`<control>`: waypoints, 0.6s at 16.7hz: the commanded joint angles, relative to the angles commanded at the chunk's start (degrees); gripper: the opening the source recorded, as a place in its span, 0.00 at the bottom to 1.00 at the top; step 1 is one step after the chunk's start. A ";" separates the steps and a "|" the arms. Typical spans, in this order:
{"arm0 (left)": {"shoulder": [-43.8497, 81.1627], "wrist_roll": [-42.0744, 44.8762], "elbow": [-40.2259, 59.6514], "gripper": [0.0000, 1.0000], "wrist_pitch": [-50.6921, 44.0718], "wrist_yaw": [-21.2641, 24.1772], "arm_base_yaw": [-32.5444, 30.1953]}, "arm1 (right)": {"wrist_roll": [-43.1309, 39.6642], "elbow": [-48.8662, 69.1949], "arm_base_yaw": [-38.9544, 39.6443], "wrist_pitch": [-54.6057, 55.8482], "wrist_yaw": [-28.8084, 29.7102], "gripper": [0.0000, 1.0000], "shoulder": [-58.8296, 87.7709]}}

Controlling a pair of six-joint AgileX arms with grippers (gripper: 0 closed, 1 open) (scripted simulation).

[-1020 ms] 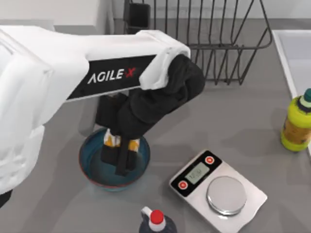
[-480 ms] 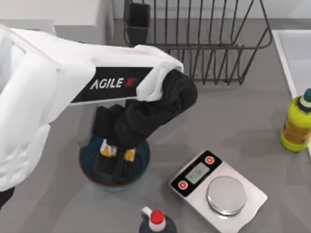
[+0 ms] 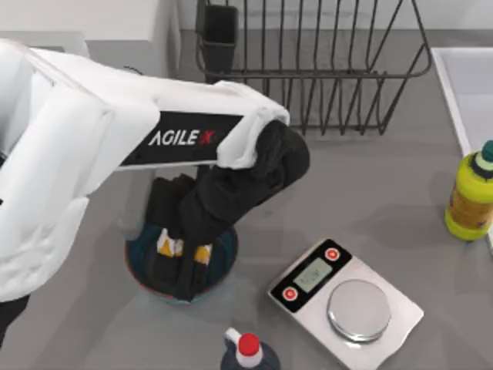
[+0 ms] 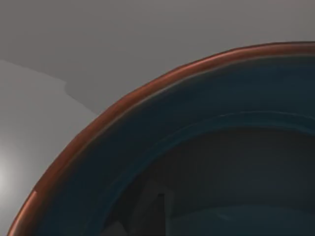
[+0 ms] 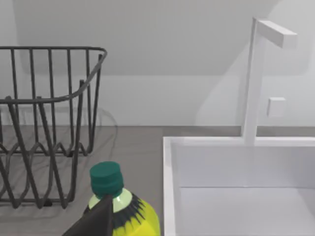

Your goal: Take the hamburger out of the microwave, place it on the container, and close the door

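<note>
Even, diffuse lighting from above; no glare. Soft shadow on the table (image 3: 370,193) beneath the left arm (image 3: 115,146). Container (image 4: 147,123) interior dim in the left wrist view, bright patch at frame's left edge.

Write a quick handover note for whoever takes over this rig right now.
Left claw: down inside the container, shut on the hamburger, near the table's front left.
Right arm: parked, its wrist camera looking at the yellow bottle and sink.
Done: hamburger carried to the bowl.
Left: release it, withdraw, then close the microwave door at the back left.
</note>
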 joint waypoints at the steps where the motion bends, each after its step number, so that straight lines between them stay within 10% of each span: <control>1: 0.00 0.00 0.00 0.23 0.00 0.00 0.00 | 0.00 0.00 0.00 0.00 0.00 1.00 0.00; 10: 0.00 0.00 0.00 0.90 0.00 0.00 0.00 | 0.00 0.00 0.00 0.00 0.00 1.00 0.00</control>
